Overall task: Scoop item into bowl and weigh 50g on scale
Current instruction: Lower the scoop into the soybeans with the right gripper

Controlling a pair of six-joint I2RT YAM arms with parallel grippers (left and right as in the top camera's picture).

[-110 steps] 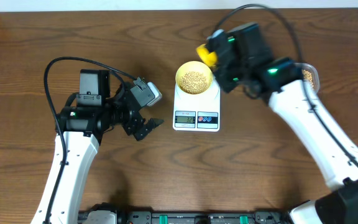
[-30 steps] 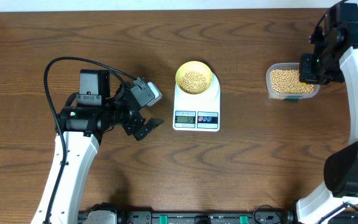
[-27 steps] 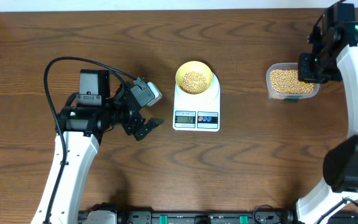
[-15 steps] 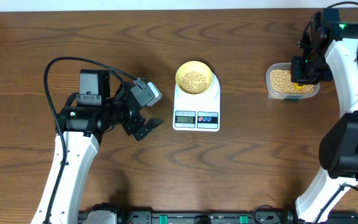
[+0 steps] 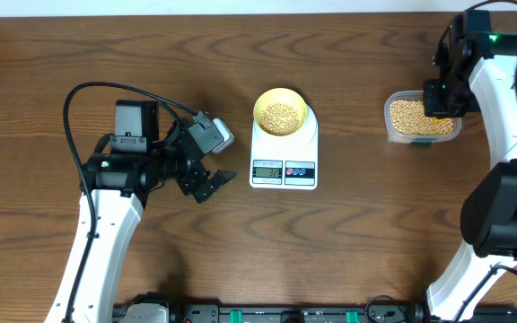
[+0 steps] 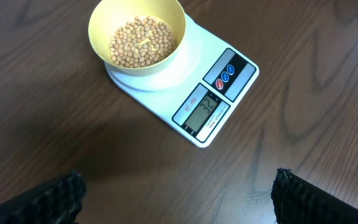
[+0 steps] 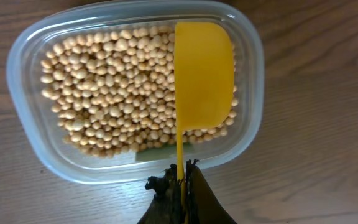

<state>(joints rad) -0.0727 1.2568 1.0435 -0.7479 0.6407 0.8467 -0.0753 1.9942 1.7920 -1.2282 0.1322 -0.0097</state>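
ok, right jaws are pinched narrow on the scoop [image 7: 202, 74] handle [image 7: 179, 152], gripped at its far end so the cup reaches out past the wrist. the cup hangs over the right part of the tub [image 7: 55, 163], above the beans [image 7: 104, 93]. it looks rolled on its side, smooth outer face to the camera, probably so one edge can cut into the pile. can't tell if it touches the beans yet.

tub sits on the bench [image 5: 330, 251] well right of the scale [image 6: 166, 93], inside the right arm's reach, so that arm can do both scoop and pour.

bowl [image 6: 102, 28] is centred on the scale platform, with a shallow layer of beans across its bottom. placed there so the weight reads live as beans go in. display [image 6: 202, 112] looks like 32, digits small, not certain. if so, short of 50g and at least one more partial scoop is needed.

left jaws are wide, holding nothing, parked near the scale's left with the wrist camera aimed at bowl and display. reads as a monitoring pose, clear of the pour path.

next move by this read: dig, level, carry over. risk is overshooting 50g with a full cup, or beans rolling off in transit, so a small load and slow tip look safer.
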